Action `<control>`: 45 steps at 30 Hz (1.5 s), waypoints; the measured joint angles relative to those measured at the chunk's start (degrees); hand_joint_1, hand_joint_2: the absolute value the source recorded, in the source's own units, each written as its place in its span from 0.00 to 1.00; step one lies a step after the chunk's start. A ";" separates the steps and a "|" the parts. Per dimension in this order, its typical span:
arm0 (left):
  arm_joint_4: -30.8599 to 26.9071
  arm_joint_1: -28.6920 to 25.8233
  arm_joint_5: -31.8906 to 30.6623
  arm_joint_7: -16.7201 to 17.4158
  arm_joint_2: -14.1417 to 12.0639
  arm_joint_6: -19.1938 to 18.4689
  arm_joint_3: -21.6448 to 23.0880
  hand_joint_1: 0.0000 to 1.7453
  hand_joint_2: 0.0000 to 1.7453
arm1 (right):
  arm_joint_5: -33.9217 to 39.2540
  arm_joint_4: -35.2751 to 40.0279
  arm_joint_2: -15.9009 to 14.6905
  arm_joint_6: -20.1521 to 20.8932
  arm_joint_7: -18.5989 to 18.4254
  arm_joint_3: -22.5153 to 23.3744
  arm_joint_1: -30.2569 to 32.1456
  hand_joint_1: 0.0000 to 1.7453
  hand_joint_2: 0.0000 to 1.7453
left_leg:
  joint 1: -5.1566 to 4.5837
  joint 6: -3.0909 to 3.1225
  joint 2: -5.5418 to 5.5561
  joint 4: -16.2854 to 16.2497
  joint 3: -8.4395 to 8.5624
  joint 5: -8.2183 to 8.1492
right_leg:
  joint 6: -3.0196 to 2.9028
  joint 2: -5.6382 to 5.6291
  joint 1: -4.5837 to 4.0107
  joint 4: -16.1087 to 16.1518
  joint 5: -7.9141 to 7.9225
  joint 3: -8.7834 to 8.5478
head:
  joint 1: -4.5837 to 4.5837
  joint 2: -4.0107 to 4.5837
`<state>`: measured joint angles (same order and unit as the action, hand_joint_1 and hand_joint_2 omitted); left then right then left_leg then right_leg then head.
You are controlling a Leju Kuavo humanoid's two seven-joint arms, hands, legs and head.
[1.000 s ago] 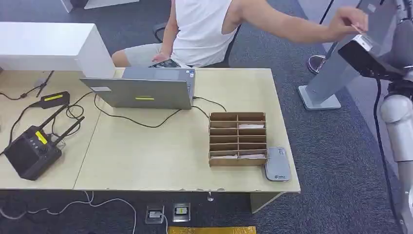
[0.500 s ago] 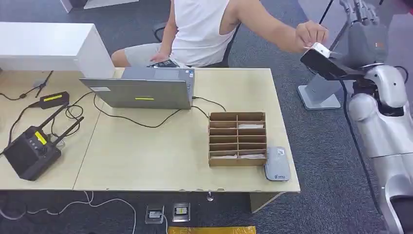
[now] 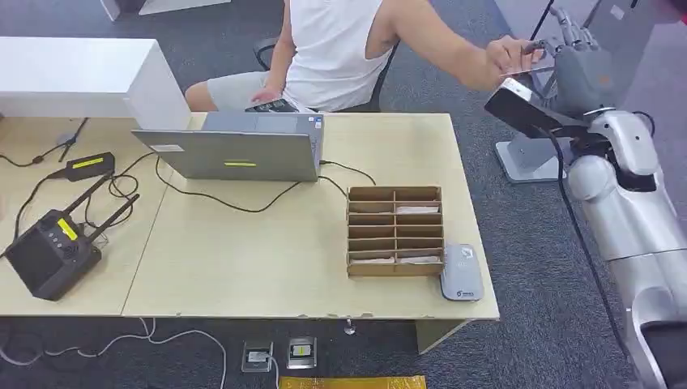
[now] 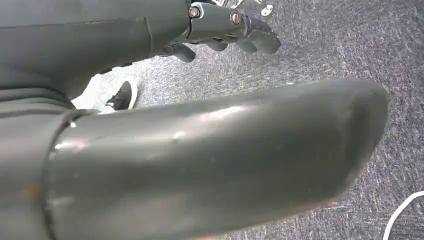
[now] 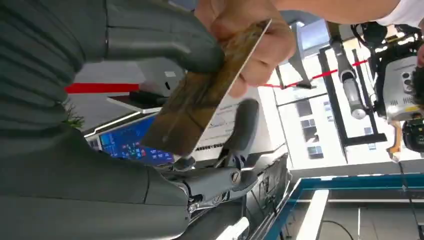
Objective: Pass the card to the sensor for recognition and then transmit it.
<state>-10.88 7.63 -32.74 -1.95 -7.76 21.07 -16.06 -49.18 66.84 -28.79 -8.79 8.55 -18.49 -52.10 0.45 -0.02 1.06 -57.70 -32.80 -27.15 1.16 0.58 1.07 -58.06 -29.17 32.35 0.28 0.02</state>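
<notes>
Head view: the right robot hand (image 3: 579,61) has come lower and nearer the tabletop (image 3: 267,243) than half a second ago, and the person's hand (image 3: 510,55) now meets it at the card (image 3: 531,71).

Left wrist view: the left robot hand (image 4: 225,25) hangs over carpet, fingers open, holding nothing.

Right wrist view: the thumb is at the card (image 5: 205,92) and the fingers are still closing towards it, while the person's fingers grip its far end.

My grey right hand (image 5: 125,45); mottled brown card (image 5: 205,95) at my thumb; beige table (image 3: 267,251); white-shirted person (image 3: 336,49).
</notes>
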 joint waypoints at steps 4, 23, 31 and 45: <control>0.00 0.00 -0.02 0.00 0.00 0.00 0.00 0.00 0.00 | 1.07 -0.04 0.07 0.59 -0.02 -0.15 -0.01 1.00 1.00 | 0.00 0.00 0.00 0.00 0.00 0.00 | 0.00 -0.01 0.00 0.00 0.00 0.00 | 0.00 0.00; 0.00 -0.09 0.44 0.00 0.15 0.74 -0.28 0.00 0.00 | 11.01 0.28 -0.87 6.90 -2.01 0.17 4.25 1.00 1.00 | 0.00 0.00 -0.01 -0.01 0.03 0.00 | 0.00 -0.01 0.00 0.03 0.00 0.04 | 0.00 0.00; 0.00 -0.43 0.39 0.46 0.28 1.11 -0.35 0.00 0.00 | 18.34 1.55 -4.59 15.30 -2.54 3.67 13.82 1.00 1.00 | 0.00 -0.02 -0.10 -0.01 0.04 -0.08 | 0.00 -0.14 0.00 0.07 0.00 0.04 | 0.00 0.00; 0.00 -0.50 -0.31 0.46 0.13 1.16 -1.31 0.00 0.00 | 15.32 1.62 -6.49 20.20 -2.95 8.13 25.92 1.00 1.00 | 0.04 -0.02 -0.16 0.00 0.03 -0.08 | 0.00 -0.26 -0.03 0.07 -0.01 0.04 | 0.00 0.00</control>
<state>-10.88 7.13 -33.05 -1.49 -7.63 22.23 -17.38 -33.86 68.46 -35.28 11.41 5.60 -10.36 -26.19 0.49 -0.04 0.89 -57.70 -32.76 -27.23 1.16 0.32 1.04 -57.99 -29.18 32.39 0.28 0.02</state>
